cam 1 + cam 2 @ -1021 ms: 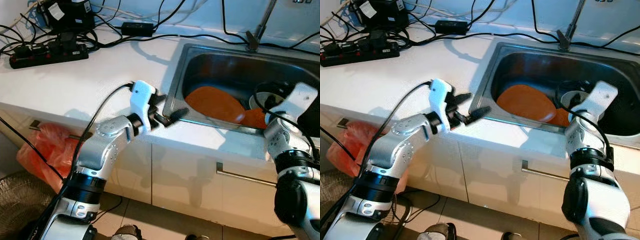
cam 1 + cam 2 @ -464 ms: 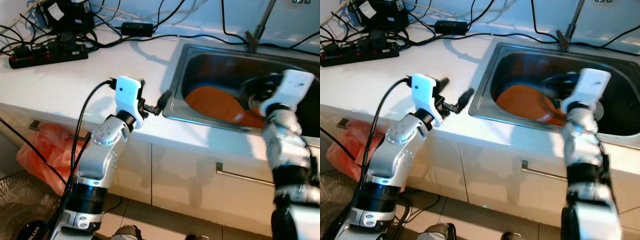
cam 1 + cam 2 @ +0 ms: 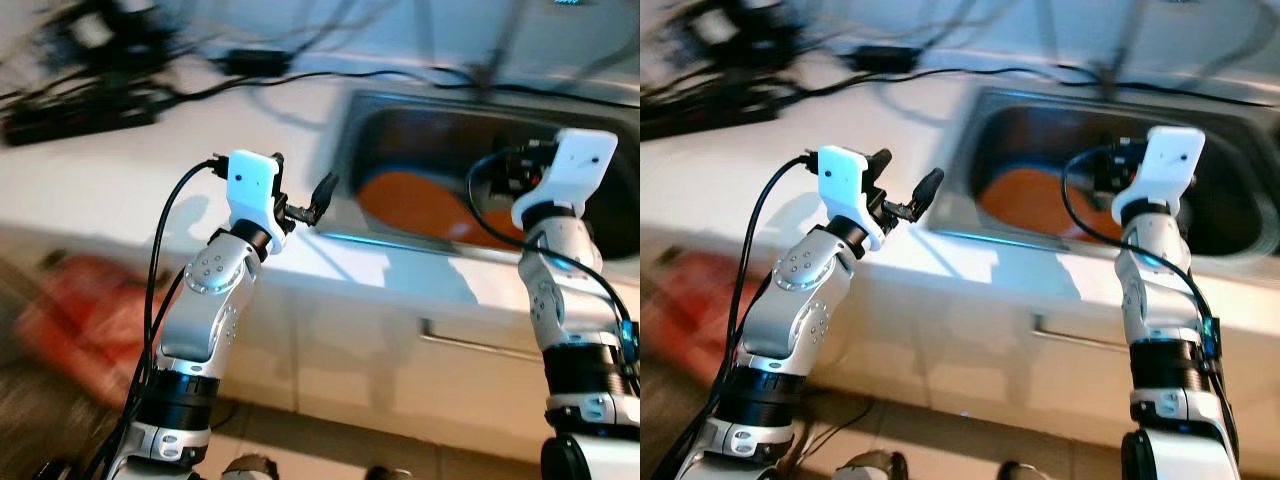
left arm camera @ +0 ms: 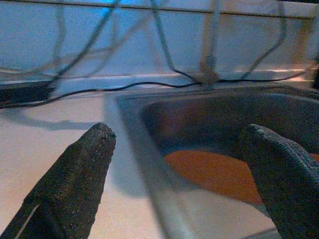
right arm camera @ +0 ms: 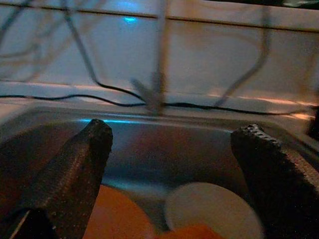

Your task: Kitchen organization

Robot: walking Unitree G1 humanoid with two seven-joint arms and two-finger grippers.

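Both grippers, left (image 3: 305, 205) and right (image 5: 174, 164), are spread wide, holding nothing; right wrist view reveals a white plate (image 5: 212, 211) beside the orange plate (image 3: 420, 205) in the sink (image 3: 400, 125).

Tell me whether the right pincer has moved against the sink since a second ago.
Yes. The right pincer has risen from low at the sink's front rim to above the basin, open over the orange plate.
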